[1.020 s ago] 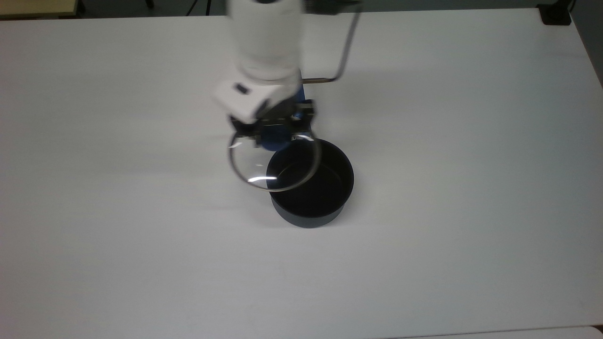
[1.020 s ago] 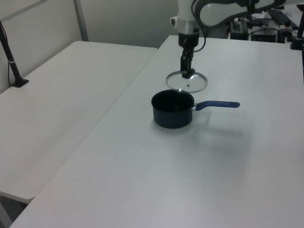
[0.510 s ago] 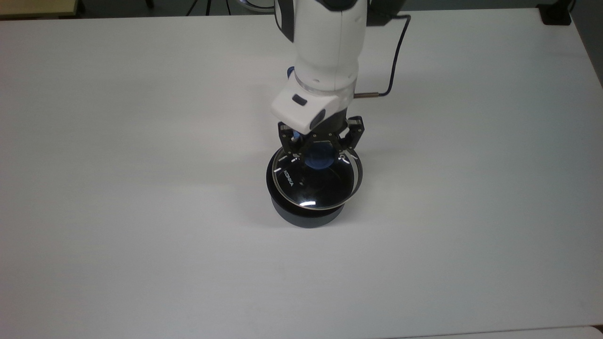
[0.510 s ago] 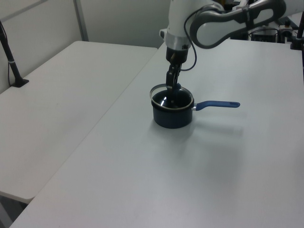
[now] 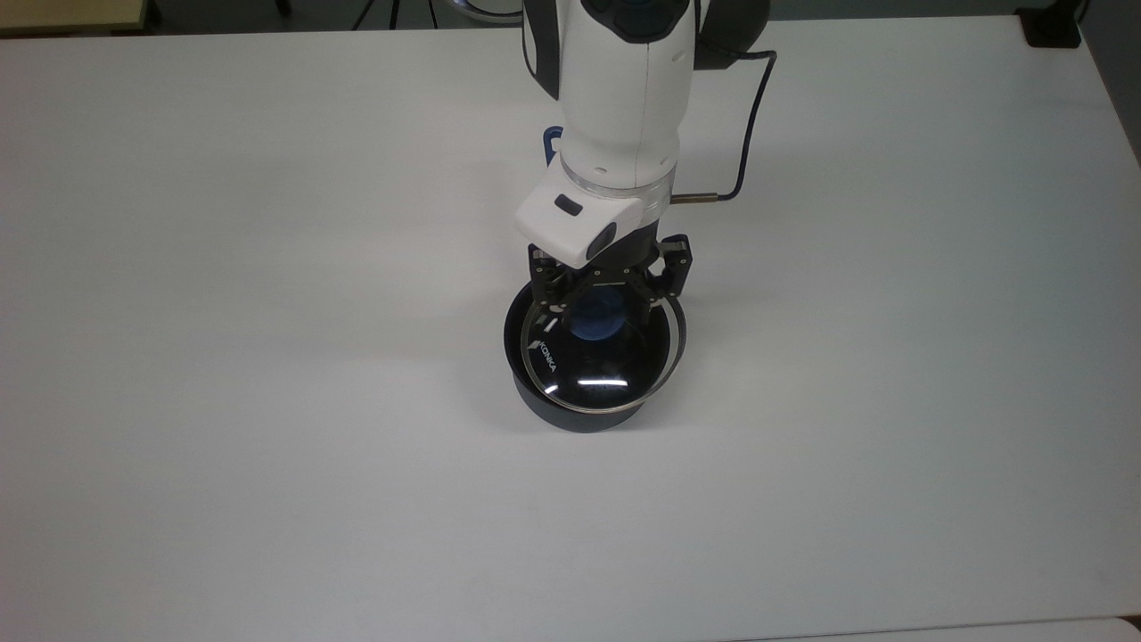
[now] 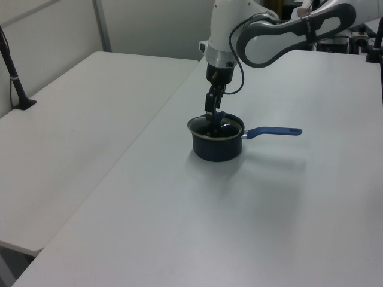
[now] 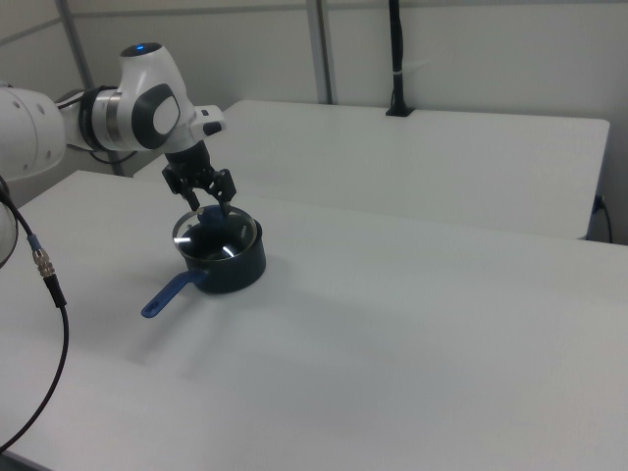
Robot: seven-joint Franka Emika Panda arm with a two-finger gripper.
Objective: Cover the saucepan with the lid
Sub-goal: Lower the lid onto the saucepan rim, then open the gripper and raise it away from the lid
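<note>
The saucepan (image 5: pixel 579 419) stands mid-table, dark-walled; its blue handle (image 6: pixel 272 131) points to the left view's right, and the arm covers most of it in the top view. The clear glass lid (image 5: pixel 615 379) with white lettering lies across the pan's mouth, its metal rim jutting past the pan's rim on one side. Whether it rests fully on the rim I cannot tell. My gripper (image 5: pixel 602 303) comes down from above, opening at the lid's blue knob (image 5: pixel 595 325). In the right view the gripper (image 7: pixel 206 204) stands over the lid (image 7: pixel 211 235) and the saucepan (image 7: pixel 235 273).
The white table (image 5: pixel 267 357) is bare all round the pan. A black cable (image 5: pixel 753 116) hangs beside the arm. A second table (image 6: pixel 78 119) adjoins on the left view's left, with a black post (image 6: pixel 15 78) clamped at its edge.
The gripper carried the lid from beside the pan to over it, then lowered it. The lid now sits at the pan's mouth, lower than half a second ago.
</note>
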